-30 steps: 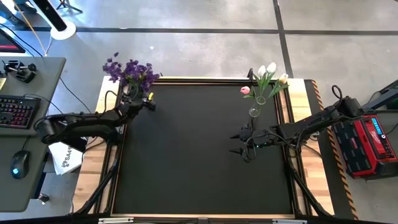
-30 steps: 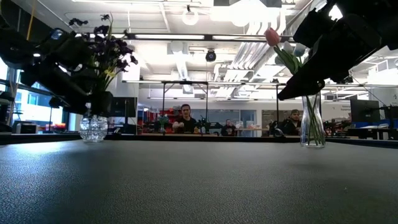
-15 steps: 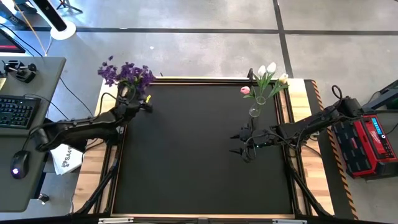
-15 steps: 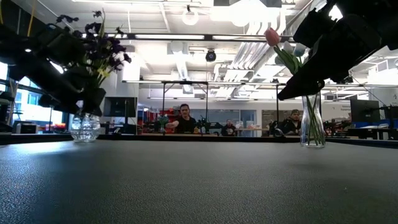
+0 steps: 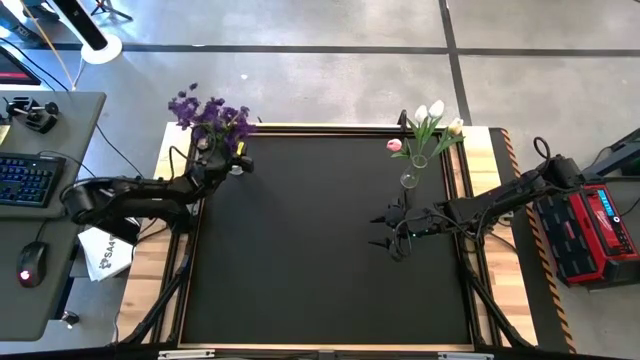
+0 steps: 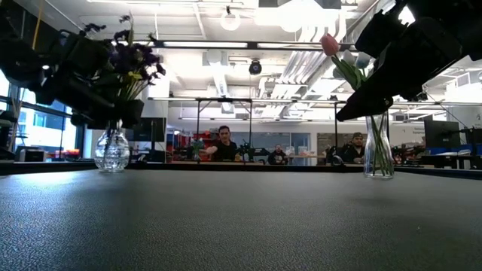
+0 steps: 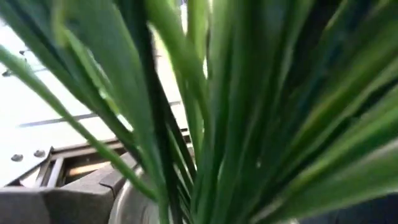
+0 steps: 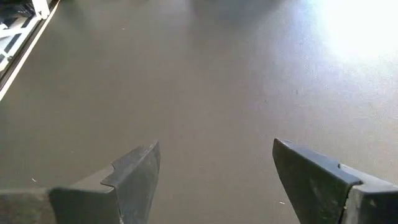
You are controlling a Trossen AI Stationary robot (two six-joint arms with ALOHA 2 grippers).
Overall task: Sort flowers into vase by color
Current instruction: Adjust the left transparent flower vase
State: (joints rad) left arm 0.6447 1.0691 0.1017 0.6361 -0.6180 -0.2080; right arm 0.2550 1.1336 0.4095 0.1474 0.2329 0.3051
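Dark purple flowers point(image 5: 210, 116) stand in a round glass vase point(image 6: 111, 150) at the mat's far left corner. My left gripper point(image 5: 238, 160) is beside their green stems point(image 7: 217, 112), just above the vase's mouth point(image 7: 134, 202); one finger shows at the lower left of its wrist view. White tulips point(image 5: 428, 112) and a pink tulip point(image 6: 330, 44) stand in a slim glass vase point(image 6: 379, 150) at the far right. My right gripper point(image 5: 386, 230) hovers open over bare mat, nearer than that vase, with nothing between its fingers point(image 8: 140, 168). My left gripper comes about level from the table's left at the purple flowers' stems point(image 7: 217, 112) above the vase's mouth. The blooms hide the fingers from above and the wrist view shows only one of them, so I cannot tell whether they touch the stems.
The black mat point(image 5: 320, 260) lies in a wooden frame point(image 5: 490, 200). A desk with a keyboard point(image 5: 25, 175) stands left of the table, a red case point(image 5: 595, 230) to its right. People sit in the room beyond the far edge point(image 6: 222, 143).
My left gripper has swung toward the table's left edge and back again, tipping upward a little. The purple bunch and its vase have shifted left with it and returned to about where they stood. My right arm has kept still.
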